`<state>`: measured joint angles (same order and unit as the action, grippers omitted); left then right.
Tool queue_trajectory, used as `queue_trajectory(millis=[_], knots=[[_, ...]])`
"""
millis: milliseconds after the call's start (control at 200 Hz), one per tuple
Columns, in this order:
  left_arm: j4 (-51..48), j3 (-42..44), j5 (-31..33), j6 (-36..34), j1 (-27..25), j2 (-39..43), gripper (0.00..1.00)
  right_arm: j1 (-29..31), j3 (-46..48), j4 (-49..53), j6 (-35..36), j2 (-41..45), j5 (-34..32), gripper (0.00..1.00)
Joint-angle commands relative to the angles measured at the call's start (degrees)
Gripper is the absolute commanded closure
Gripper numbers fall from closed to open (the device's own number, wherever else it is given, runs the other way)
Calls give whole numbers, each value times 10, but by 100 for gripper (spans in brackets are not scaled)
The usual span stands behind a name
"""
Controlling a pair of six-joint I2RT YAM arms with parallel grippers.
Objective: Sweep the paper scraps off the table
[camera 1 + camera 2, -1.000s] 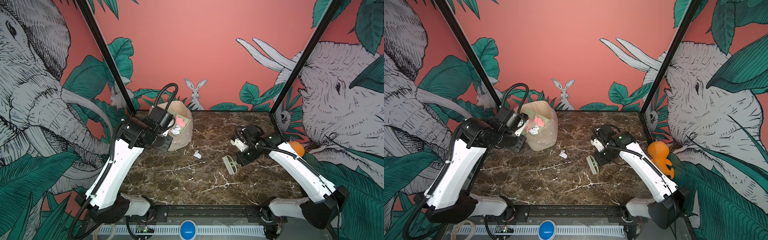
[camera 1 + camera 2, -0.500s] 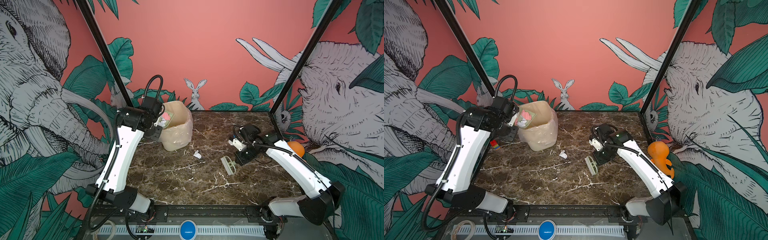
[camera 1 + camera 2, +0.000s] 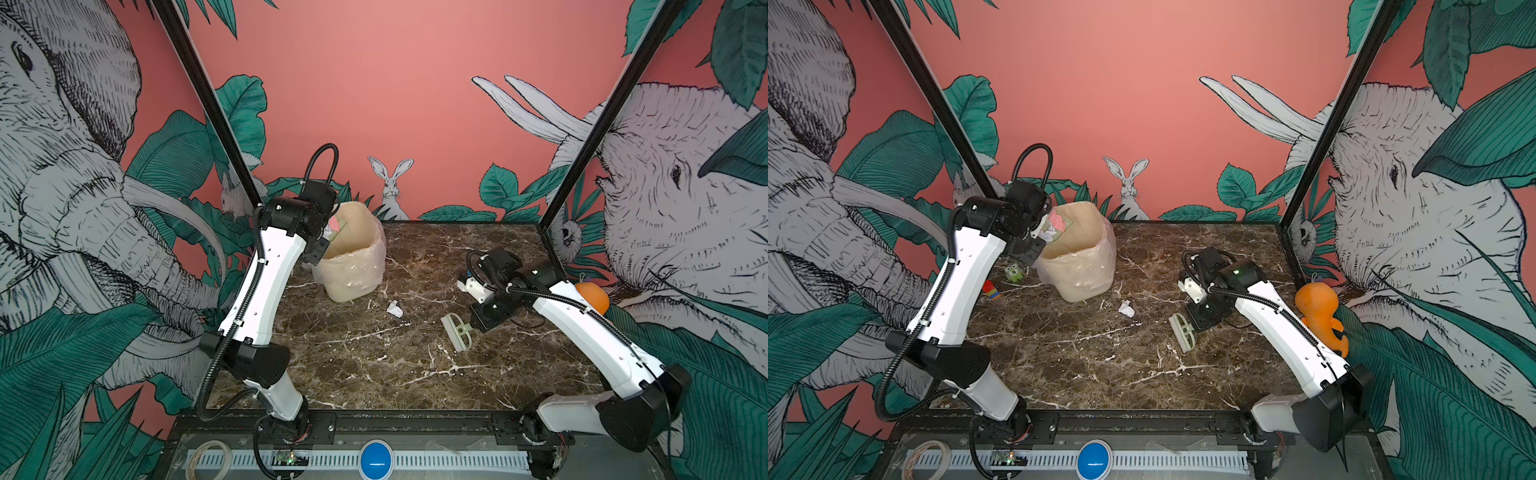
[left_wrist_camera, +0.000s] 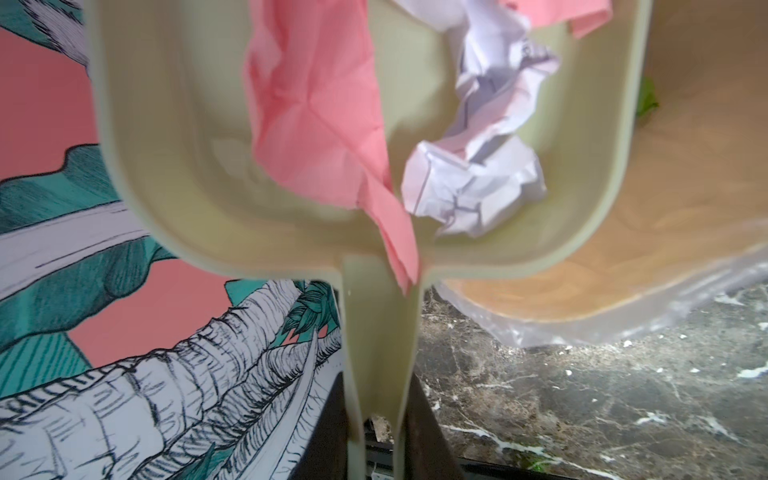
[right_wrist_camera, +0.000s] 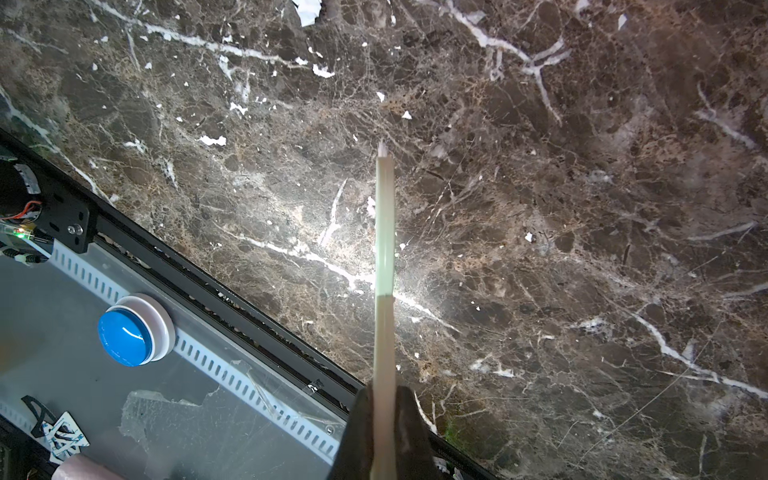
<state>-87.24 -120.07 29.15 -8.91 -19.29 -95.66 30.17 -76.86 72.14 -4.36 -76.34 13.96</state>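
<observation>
Tipping is your step now: your left fingers [image 4: 426, 440] pinch the dustpan [image 4: 187, 166] handle narrowly, tilting the pan over the bin [image 3: 353, 266] with pink and white paper scraps [image 4: 320, 124] inside. In both top views one white scrap [image 3: 395, 309] lies on the table [image 3: 374, 374] between bin and brush [image 3: 457, 332], left of the bristles. Your right fingers [image 5: 409, 436], clamped on the brush handle, are nearer. That arm reaches low, brush head broadside to the scrap.
</observation>
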Motion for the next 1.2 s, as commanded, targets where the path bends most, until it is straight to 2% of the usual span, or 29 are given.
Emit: queue_trajectory(millis=[0,230,745,900,1025,1196], knots=[[11,-8,47,-31,-3,5,100,-6,3,14,3,9,4,100],[30,16,115,-71,-34,5,100,-6,-7,18,4,2,5,100],[84,99,217,-160,-84,35,100,-6,-20,38,6,4,1,100],[138,145,278,-221,-108,57,100,-6,-26,41,6,2,2,100],[215,194,331,-301,-121,85,100,-6,-26,41,5,3,3,100],[312,245,353,-400,-128,123,100,-6,-25,38,3,4,6,100]])
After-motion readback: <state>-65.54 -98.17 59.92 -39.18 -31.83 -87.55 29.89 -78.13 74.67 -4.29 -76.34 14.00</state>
